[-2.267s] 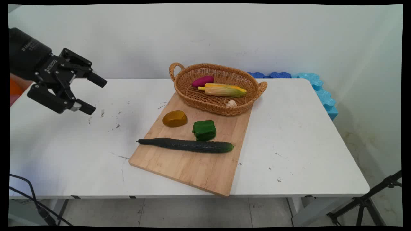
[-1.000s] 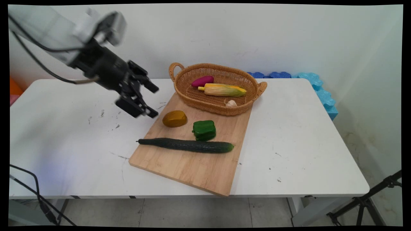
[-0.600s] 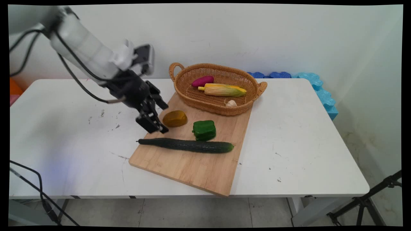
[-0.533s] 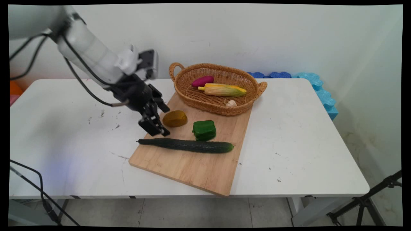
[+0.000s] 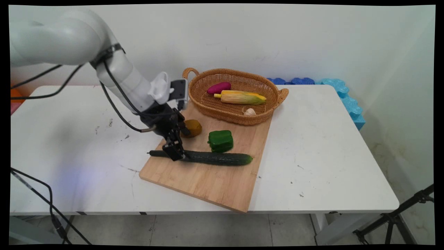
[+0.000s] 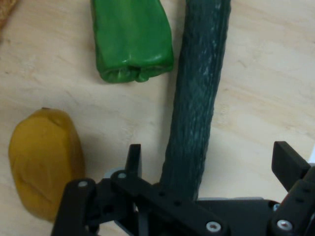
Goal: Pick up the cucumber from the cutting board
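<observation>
One black two-finger gripper (image 5: pixel 177 152) (image 6: pixel 209 167) spread wide, fingers straddling stem end of long dark green cucumber (image 5: pixel 208 158) (image 6: pixel 197 108) on light wooden cutting board (image 5: pixel 208 177), not clamped. Green bell pepper (image 5: pixel 220 140) (image 6: pixel 132 39) just behind cucumber, yellow-brown potato (image 5: pixel 193 127) (image 6: pixel 45 160) near gripper, oval wicker basket (image 5: pixel 197 90) at board's far end.

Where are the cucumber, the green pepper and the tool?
cucumber (image 5: pixel 222 158), main view, middle of its dark body right of the tool.
green pepper (image 6: pixel 132 37), hand view, its glossy top face.
tool (image 6: pixel 209 164), hand view, midway between its fingertips, straddling the cucumber.

A white table (image 5: pixel 312 146) carries a wooden cutting board (image 5: pixel 211 184), with a wicker basket (image 5: pixel 236 118) overlapping its far end.
</observation>
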